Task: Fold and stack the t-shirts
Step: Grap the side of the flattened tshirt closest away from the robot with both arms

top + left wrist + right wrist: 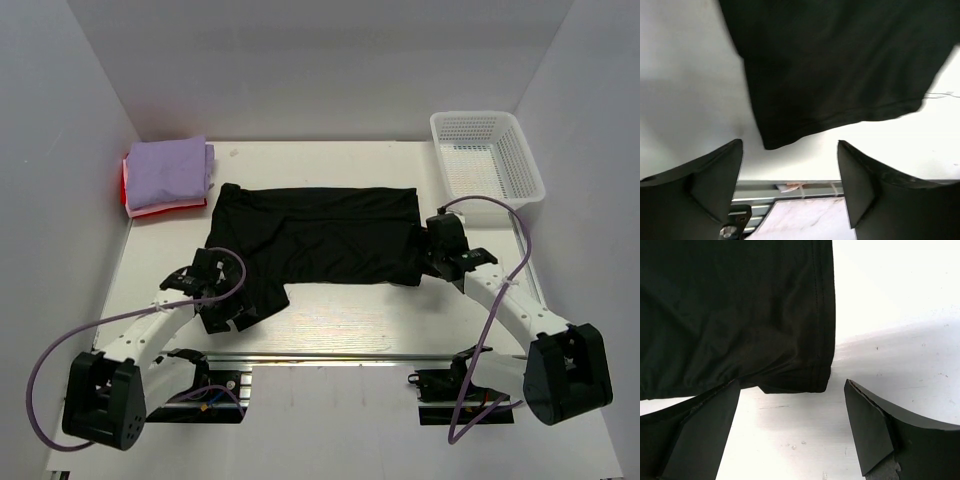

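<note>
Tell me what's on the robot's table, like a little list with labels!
big shirt: large black cloth t-shirt, partly folded mid-table
pile: folded lavender-purple shirt on top of a red-pink shirt, far left corner
basket: white plastic mesh basket, far right corner, nothing seen inside
left fingers: open, by the black shirt's near-left corner
right fingers: open, at its near-right corner

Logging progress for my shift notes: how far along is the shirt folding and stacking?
Done: the lavender shirt lies folded on the red-pink shirt at the far left. In hand: the black shirt lies partly folded mid-table, the left pincer and right pincer open at its near corners. Left: finish folding it and add it to the stack.
</note>
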`<state>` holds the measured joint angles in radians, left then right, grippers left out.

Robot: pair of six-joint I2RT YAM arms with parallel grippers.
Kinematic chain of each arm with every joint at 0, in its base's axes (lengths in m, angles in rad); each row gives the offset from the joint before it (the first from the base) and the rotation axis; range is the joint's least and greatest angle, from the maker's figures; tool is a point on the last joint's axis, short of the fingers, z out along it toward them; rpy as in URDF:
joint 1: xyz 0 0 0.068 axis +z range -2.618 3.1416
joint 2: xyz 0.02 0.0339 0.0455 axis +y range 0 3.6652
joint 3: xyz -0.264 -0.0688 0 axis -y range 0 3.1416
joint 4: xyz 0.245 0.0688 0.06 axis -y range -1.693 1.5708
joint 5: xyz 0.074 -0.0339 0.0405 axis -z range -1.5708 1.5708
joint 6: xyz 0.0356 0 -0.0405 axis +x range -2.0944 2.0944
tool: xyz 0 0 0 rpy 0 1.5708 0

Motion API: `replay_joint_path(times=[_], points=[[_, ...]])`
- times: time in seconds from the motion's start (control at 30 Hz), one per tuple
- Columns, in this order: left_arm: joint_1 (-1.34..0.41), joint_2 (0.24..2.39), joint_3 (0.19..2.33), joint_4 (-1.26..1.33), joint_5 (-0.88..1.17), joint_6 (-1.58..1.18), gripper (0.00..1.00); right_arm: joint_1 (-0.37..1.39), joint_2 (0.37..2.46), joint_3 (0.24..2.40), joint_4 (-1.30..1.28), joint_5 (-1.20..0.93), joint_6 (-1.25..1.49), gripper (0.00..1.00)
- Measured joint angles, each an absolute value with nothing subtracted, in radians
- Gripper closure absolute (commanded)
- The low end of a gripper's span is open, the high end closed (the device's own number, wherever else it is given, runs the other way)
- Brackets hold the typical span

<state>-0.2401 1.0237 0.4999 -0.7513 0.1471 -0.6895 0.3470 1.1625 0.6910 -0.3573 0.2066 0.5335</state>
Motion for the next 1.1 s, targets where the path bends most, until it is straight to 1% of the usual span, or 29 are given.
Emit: replay_joint_path(times=[0.03,0.1,0.17,0.2,0.3,0.37,0.4,0.43,0.47,0.6,0.73,0.77,0.9,0.93,0.97,1.0,1.07,1.1], points=[[-0.251,1.039,0.5,-0.759,0.139,-0.7,0.17,0.347,1.165,0.691,-0.359,0.207,0.536,0.1],[-0.27,1.067,0.498,-0.763,0.127,-0.712,0.22,0.347,1.174,0.691,-0.359,0.208,0.54,0.1],[-0.288,1.089,0.499,-0.763,0.115,-0.726,0.32,0.347,1.189,0.691,-0.358,0.207,0.543,0.1],[-0.293,1.098,0.501,-0.762,0.112,-0.733,0.42,0.347,1.198,0.691,-0.358,0.207,0.543,0.1],[-0.303,1.135,0.511,-0.76,0.095,-0.744,0.55,0.347,1.221,0.691,-0.358,0.202,0.543,0.1],[-0.309,1.144,0.514,-0.756,0.085,-0.751,0.67,0.347,1.231,0.691,-0.358,0.198,0.543,0.1],[-0.313,1.148,0.514,-0.751,0.077,-0.748,0.78,0.347,1.234,0.691,-0.358,0.195,0.543,0.1],[-0.315,1.153,0.517,-0.748,0.072,-0.749,0.98,0.347,1.235,0.69,-0.357,0.195,0.543,0.1],[-0.317,1.159,0.519,-0.74,0.067,-0.743,1.0,0.347,1.235,0.689,-0.357,0.191,0.543,0.1],[-0.323,1.176,0.529,-0.699,0.068,-0.713,1.0,0.347,1.235,0.676,-0.353,0.183,0.543,0.14],[-0.325,1.19,0.538,-0.652,0.071,-0.682,1.0,0.347,1.256,0.666,-0.34,0.169,0.542,0.16],[-0.325,1.191,0.542,-0.647,0.072,-0.676,1.0,0.347,1.266,0.664,-0.332,0.168,0.543,0.2],[-0.333,1.179,0.567,-0.641,0.071,-0.657,1.0,0.347,1.325,0.657,-0.309,0.168,0.546,0.24],[-0.336,1.169,0.574,-0.639,0.071,-0.652,1.0,0.347,1.344,0.657,-0.303,0.168,0.548,0.26],[-0.336,1.159,0.579,-0.638,0.071,-0.649,1.0,0.347,1.359,0.657,-0.298,0.17,0.55,0.37],[-0.336,1.148,0.585,-0.634,0.071,-0.646,1.0,0.347,1.375,0.657,-0.292,0.172,0.55,0.4],[-0.336,1.126,0.592,-0.627,0.071,-0.641,1.0,0.347,1.391,0.661,-0.276,0.181,0.561,0.43],[-0.336,1.117,0.596,-0.625,0.071,-0.638,1.0,0.347,1.394,0.661,-0.271,0.184,0.566,0.54]])
